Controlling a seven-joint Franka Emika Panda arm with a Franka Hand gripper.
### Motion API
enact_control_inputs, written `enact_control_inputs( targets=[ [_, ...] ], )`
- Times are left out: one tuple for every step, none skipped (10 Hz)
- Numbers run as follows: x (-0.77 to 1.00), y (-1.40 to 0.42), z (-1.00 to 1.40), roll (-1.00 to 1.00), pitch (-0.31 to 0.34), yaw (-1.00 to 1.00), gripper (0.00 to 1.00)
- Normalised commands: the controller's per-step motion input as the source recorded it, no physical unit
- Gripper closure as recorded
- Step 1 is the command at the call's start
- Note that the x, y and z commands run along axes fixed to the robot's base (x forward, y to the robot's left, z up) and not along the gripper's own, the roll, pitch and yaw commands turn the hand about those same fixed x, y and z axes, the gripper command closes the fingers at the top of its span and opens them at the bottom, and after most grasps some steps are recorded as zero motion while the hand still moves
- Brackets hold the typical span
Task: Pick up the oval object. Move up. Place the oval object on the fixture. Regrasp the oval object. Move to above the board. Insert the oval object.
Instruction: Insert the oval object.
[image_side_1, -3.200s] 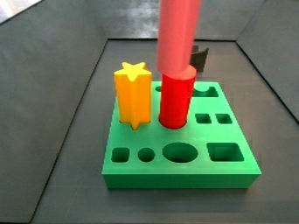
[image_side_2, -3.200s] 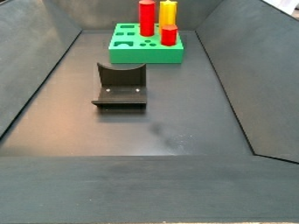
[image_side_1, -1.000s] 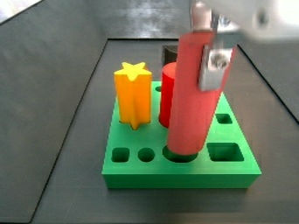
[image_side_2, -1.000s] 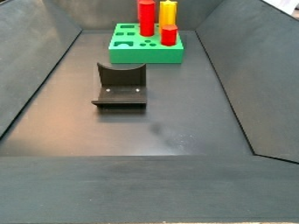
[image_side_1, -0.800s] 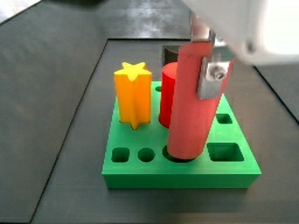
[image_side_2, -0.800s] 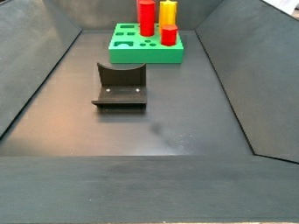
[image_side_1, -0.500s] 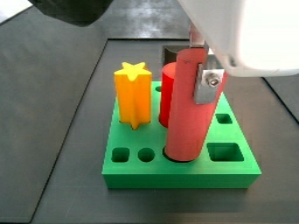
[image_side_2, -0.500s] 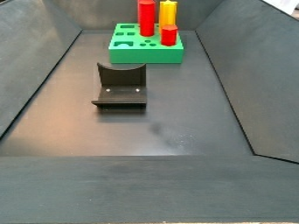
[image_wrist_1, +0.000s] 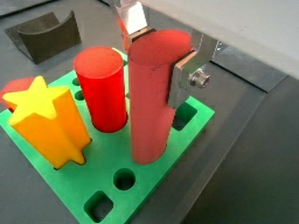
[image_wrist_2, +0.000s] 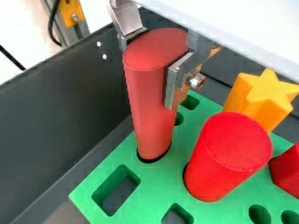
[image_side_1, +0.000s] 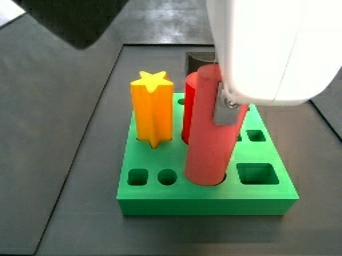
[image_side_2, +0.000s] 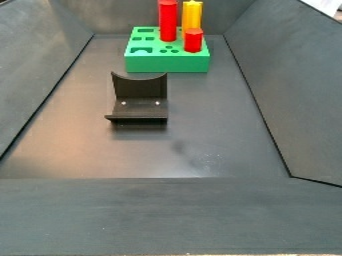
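Note:
The oval object (image_wrist_1: 155, 101) is a long dull-red peg, and it stands upright with its lower end in a hole at an edge of the green board (image_wrist_1: 155, 185). My gripper (image_wrist_1: 158, 48) is shut on the peg's top, one silver finger (image_wrist_1: 184, 77) on each flat side. In both wrist views the peg (image_wrist_2: 152, 101) stands beside a brighter red round cylinder (image_wrist_2: 228, 166). In a side view the peg (image_side_1: 214, 140) meets the board (image_side_1: 201, 203) in the front row, and the gripper's white body hides its top. The black fixture (image_side_2: 138, 97) sits on the floor apart from the board (image_side_2: 167, 52).
A yellow star peg (image_side_1: 154, 108) and the red cylinder (image_side_1: 191, 98) stand in the board close behind the oval object. Several open holes remain, such as a square one (image_side_1: 261, 175). Dark sloped walls (image_side_2: 54, 110) enclose the floor.
The gripper has come down with the oval object. The peg has moved from above the board down into the front hole. The other pegs have not moved.

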Motion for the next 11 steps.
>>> enact_control_inputs(
  targets=[
    [0.1,-0.15,-0.51,0.12,0.0,-0.13,1.0],
    [0.19,-0.16,-0.49,0.1,0.0,-0.11,1.0],
    [0.21,-0.05,-0.6,0.04,-0.047,-0.07,1.0],
    [0.3,0.0,-0.53,0.05,0.0,-0.02,1.0],
    [0.35,0.01,-0.35,0.03,0.0,-0.04,1.0],
    [0.13,0.0,-0.61,0.12,0.0,-0.07,1.0],
    [0.1,-0.07,-0.96,0.19,0.0,-0.02,1.0],
    [0.03,-0.1,-0.97,0.2,0.0,0.0,1.0],
    [0.0,-0.07,-0.98,0.2,0.0,0.0,1.0],
    [0.0,0.0,0.0,0.0,0.004,0.0,1.0],
    [0.0,0.0,0.0,0.0,0.0,0.0,1.0]
  ],
)
